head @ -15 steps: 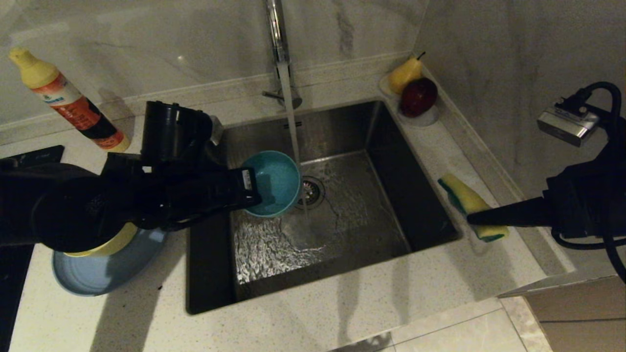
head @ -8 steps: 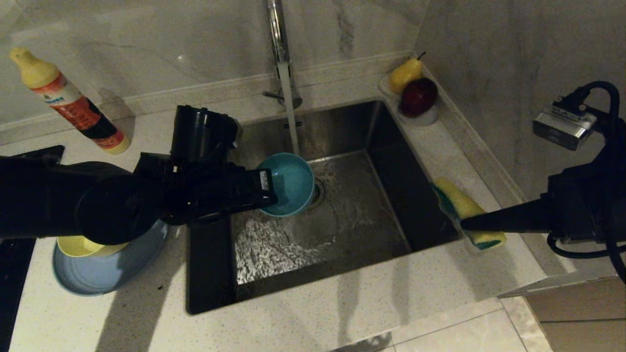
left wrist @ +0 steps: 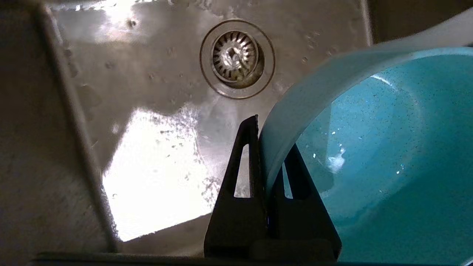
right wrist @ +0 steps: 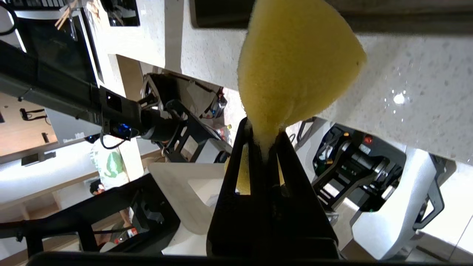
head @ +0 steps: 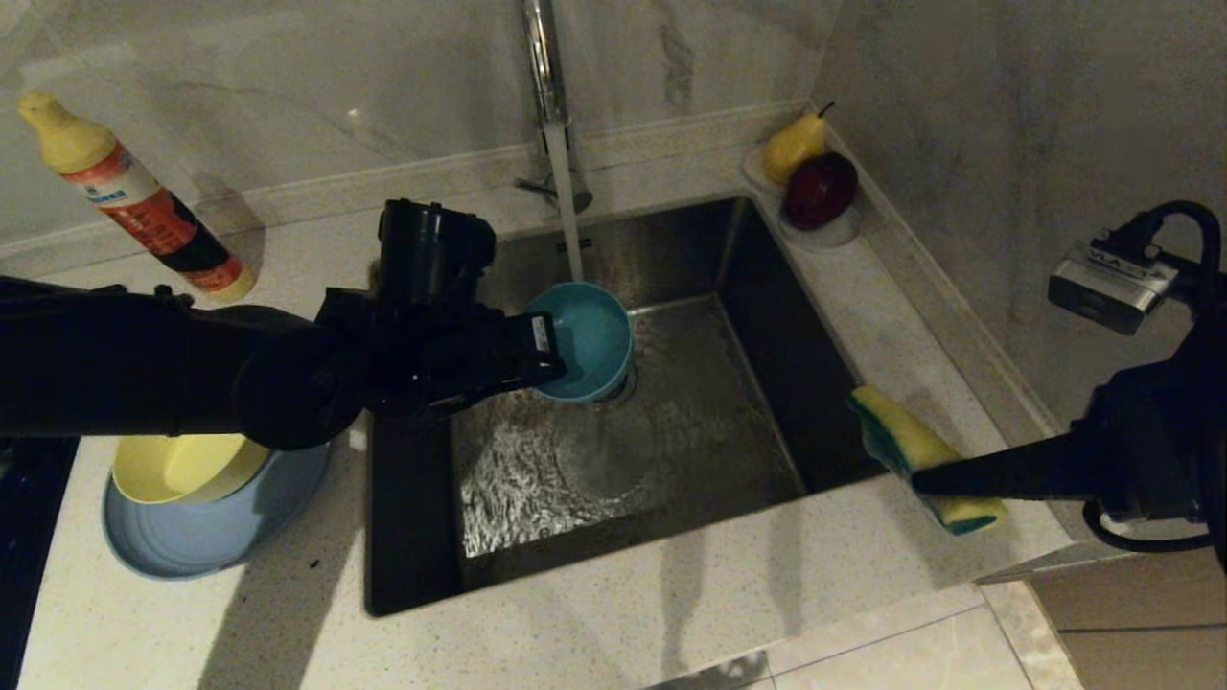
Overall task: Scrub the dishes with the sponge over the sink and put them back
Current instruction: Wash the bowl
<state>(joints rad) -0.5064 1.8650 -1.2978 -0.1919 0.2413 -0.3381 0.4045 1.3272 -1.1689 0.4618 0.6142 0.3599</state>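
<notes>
Your count, near to far: 1 plate (head: 192,546) w/ 1 yellow bowl (head: 182,467) on it, left counter. 1 sponge (head: 911,446), yellow/green, pinched tight in right gripper (head: 925,476) at sink (head: 690,422) edge. 1 teal bowl (head: 587,337), rim clamped in left gripper (head: 551,350), under tap (head: 548,86) stream.

Left arm reaches in from left, extended over sink basin. Left gripper (left wrist: 266,147) clamped on rim of teal bowl (head: 587,337), one finger inside wall, one outside; bowl held tilted. Right arm enters from right, forearm near level above counter edge. Right gripper (right wrist: 264,142) pinched tight on sponge (head: 911,450), sponge squeezed between fingers.
</notes>
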